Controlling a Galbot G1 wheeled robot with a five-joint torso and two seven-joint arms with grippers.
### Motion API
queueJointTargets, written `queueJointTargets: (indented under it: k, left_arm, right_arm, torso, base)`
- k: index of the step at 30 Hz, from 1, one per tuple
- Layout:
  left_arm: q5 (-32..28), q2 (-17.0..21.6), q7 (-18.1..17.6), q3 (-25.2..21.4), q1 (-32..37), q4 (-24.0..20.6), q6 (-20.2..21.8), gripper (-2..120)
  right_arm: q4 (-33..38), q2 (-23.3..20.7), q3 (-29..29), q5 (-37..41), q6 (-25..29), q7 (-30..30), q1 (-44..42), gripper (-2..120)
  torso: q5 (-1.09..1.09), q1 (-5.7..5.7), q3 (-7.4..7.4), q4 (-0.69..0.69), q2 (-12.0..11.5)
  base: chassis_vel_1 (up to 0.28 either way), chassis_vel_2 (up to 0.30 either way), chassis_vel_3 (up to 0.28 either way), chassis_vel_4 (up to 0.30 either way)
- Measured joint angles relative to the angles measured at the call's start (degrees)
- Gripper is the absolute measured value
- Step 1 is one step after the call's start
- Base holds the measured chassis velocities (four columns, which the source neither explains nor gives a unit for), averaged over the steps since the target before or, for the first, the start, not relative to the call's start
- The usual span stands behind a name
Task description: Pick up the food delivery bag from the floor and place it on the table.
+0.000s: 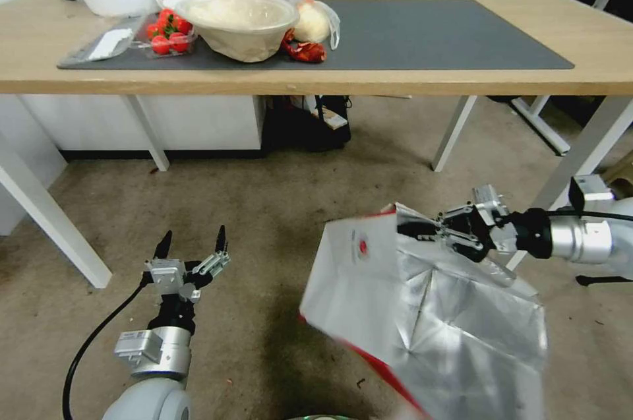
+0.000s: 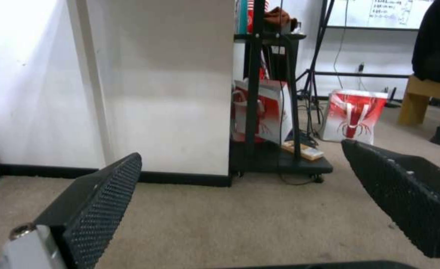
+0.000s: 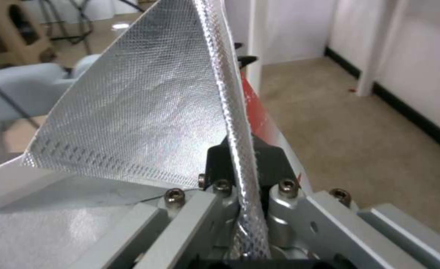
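Because the right gripper (image 1: 422, 230) is clamped on the rim of the food delivery bag (image 1: 369, 275), the bag hangs tilted below the table (image 1: 343, 80), while the left gripper (image 1: 192, 250) waits empty, fingers spread, below the table too.

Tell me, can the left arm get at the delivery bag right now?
Probably yes: the left gripper hangs open over bare carpet beside the food delivery bag, nothing between them; the right gripper already pinches the bag's rim.

Light wooden table (image 1: 409, 80), white legs, carries dark grey mat (image 1: 422, 34); on mat: bowl (image 1: 239, 24), cherry tomatoes. Beige carpet floor (image 1: 277, 209) below.
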Motion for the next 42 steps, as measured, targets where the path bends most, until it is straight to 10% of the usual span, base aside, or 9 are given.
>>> queueJointTargets:
  k: [30, 42]
  left_arm:
    - [-0.4, 0.2, 1.7, -0.5, -0.9, 1.1, -1.7, 100]
    - [-0.5, 0.3, 2.0, -0.7, -0.6, 1.0, -1.9, 100]
  right_arm:
    - [0.0, -3.3, 0.7, 3.3, -2.6, -3.8, -0.4, 0]
    - [0.5, -3.3, 0.6, 3.2, -2.9, -2.9, -0.7, 0]
  torso:
    - [0.00, 0.05, 0.04, 0.00, 0.1]
    - [-0.01, 0.18, 3.57, 0.00, 3.8]
  base:
    - [0.000, 0.000, 0.000, 0.000]
    - [0.000, 0.000, 0.000, 0.000]
